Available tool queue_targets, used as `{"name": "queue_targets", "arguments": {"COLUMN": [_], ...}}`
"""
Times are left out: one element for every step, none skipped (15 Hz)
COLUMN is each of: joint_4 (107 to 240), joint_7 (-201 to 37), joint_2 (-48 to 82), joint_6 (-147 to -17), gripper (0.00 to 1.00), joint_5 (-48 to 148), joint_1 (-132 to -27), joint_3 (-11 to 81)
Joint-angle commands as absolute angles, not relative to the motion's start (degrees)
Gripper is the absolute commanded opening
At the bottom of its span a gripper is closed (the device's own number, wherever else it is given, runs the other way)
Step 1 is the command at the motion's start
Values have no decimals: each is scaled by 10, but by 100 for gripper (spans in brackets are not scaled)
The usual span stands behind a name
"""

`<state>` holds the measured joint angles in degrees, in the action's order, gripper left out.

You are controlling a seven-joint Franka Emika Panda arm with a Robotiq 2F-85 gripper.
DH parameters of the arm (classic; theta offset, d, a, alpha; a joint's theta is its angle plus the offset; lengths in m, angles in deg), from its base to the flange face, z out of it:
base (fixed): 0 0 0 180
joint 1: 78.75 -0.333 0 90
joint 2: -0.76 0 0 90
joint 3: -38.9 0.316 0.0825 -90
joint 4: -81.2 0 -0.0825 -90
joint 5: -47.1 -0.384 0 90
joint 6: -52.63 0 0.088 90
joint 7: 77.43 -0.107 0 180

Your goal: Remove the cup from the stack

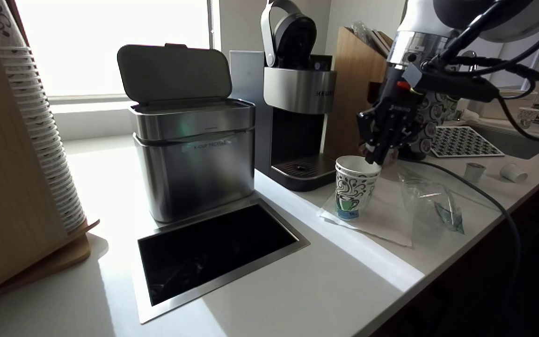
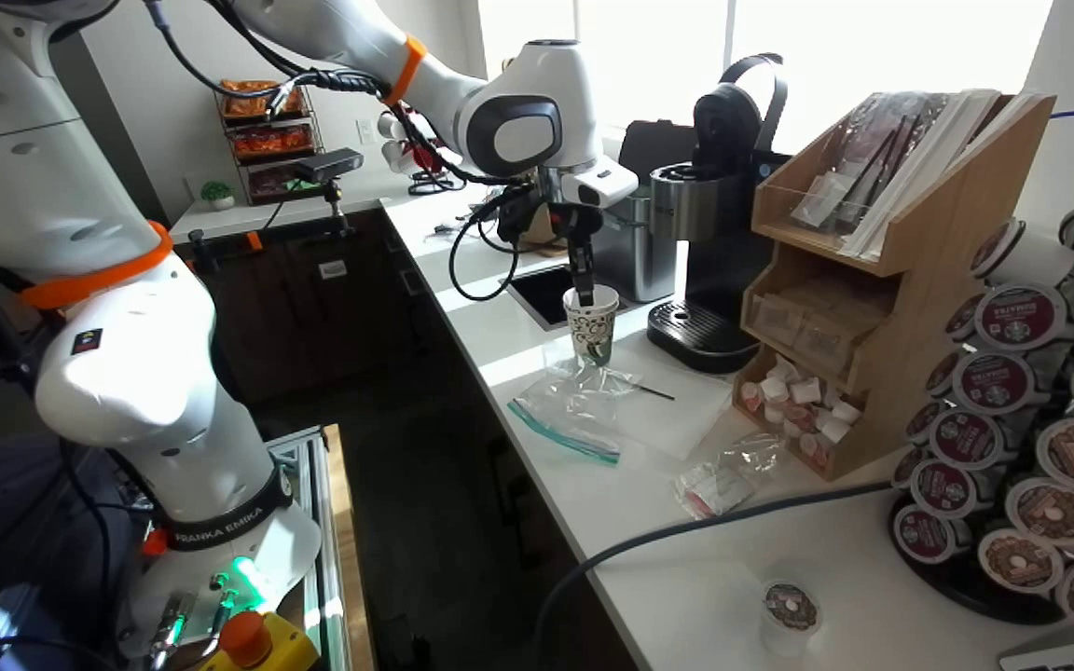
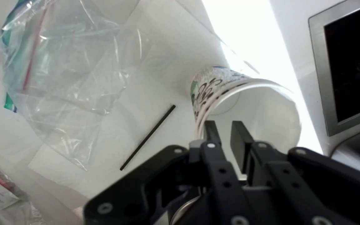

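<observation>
1. locating the work: the stack [image 1: 356,188] stands upright on a white sheet [image 1: 389,229]. the cup [image 3: 267,109] to be removed is, by judgement, the upper one, nested so that only its rim and a narrow band show above the lower cup [image 1: 350,199].
2. checking the gripper [image 3: 226,129]: its fingers [image 3: 242,137] are partly apart, with a visible gap and nothing seen pinched between them. in the wrist view they lie across the cup's mouth, close to the rim; whether they touch it cannot be told.
3. judging the material: expect very light, thin paper — soft at the wall, stiffest at the rolled rim, probably not slippery, easily dented.
4. taking hold: grip the upper rim alone, one finger inside and one outside — catching both rims would likely lift both cups.
5. lifting: apply light force, straight up. the nested walls may stick, and the lower cup probably weighs too little to stay down unaided.
</observation>
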<state>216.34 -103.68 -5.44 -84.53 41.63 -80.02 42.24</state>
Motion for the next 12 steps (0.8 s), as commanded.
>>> {"name": "queue_targets", "arguments": {"joint_4": [2174,2174,2174,2175,2177,2178,2179,2179,2180,2180,2180,2180], "joint_7": [-1029,-1030,-1030,-1029,-1028,-1027,-1027,-1028,-1029,-1029,-1029,-1029], "joint_2": [-70,-68,-65,-63,-60,-57,-55,-52,-51,-50,-48,-47], "joint_6": [-847,-846,-845,-846,-850,-853,-854,-856,-858,-861,-860,-860], "gripper": [52,61,67,74,77,80,81,59,56,52,44,36], "joint_5": [414,419,421,421,423,426,429,431,433,435,437,439], "joint_1": [-799,-799,-799,-799,-799,-798,-798,-798,-799,-799,-799,-800], "joint_3": [422,423,423,423,423,423,423,424,424,424,424,424]}}
